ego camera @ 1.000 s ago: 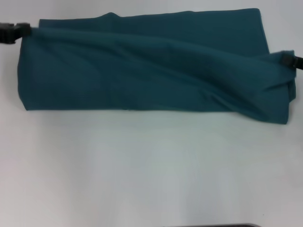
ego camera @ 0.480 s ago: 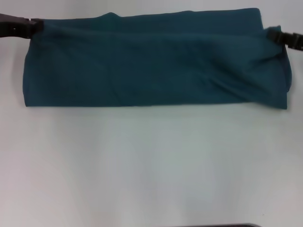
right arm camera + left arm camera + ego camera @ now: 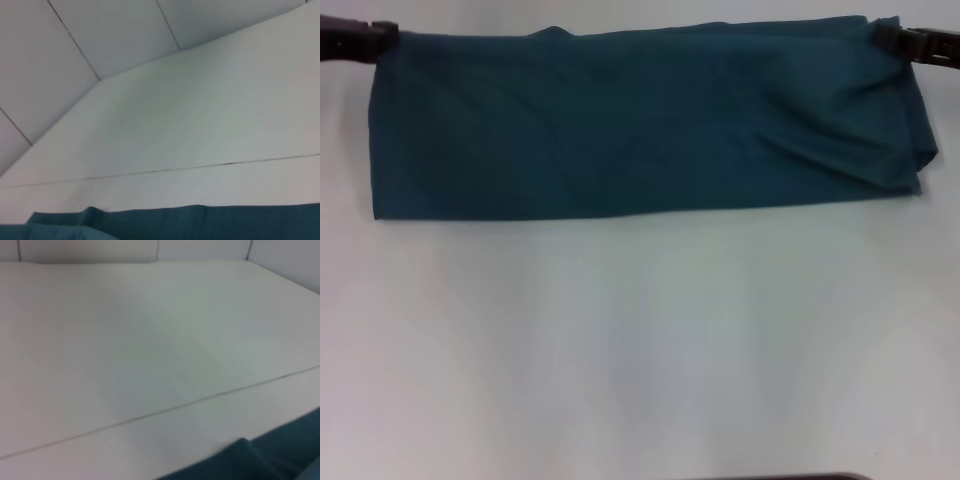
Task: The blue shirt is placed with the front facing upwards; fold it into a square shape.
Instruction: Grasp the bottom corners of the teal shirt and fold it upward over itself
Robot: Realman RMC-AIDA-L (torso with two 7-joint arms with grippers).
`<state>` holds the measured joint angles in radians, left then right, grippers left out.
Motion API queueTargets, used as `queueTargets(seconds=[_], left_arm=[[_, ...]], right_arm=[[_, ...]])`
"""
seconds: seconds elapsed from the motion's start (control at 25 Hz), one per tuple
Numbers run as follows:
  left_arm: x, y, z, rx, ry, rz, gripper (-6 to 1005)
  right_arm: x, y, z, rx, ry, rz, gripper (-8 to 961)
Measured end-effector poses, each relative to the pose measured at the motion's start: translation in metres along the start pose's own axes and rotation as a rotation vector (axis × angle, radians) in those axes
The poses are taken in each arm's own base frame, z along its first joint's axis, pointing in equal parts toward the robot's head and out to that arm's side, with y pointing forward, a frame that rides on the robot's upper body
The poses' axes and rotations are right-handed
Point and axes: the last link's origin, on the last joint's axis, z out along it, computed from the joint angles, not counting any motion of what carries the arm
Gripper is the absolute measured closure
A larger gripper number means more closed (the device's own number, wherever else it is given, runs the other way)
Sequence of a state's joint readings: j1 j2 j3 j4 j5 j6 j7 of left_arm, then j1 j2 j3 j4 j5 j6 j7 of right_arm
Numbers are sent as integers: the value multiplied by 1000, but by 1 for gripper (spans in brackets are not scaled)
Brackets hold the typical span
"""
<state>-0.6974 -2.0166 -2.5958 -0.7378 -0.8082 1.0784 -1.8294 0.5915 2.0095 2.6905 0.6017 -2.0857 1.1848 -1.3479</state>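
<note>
Blue shirt [image 3: 640, 120] fabric lies before us as a long, wide band across the far part of the white tabletop [image 3: 640, 350], folded so that only plain teal cloth faces up. Starting at the left, we see our left tool [image 3: 375, 38] at the band's far left corner, its dark tips meeting the cloth right at the corner, so it appears closed on the shirt there. From that corner the left edge runs straight toward the near side, and the near edge is a clean line across the tabletop. Moving right, the far edge shows a small bump left of the middle, and the surface is smooth with faint creases. Farther right the cloth bunches into diagonal folds, and the right end looks rumpled and doubled over. At the far right corner our right tool [image 3: 900, 40] meets the cloth, and it too seems pinched on the shirt. Both wrist views show only bare tabletop with a strip of teal fabric at the edge.
</note>
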Motion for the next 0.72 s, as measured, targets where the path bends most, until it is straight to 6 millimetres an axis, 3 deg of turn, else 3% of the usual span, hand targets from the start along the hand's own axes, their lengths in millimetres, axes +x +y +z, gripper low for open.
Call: queueTargets(seconds=[0.72], left_arm=[[7,2,22,84,-6,41,998]], right_arm=[[-13,-7,24,135,-8,-47,898]])
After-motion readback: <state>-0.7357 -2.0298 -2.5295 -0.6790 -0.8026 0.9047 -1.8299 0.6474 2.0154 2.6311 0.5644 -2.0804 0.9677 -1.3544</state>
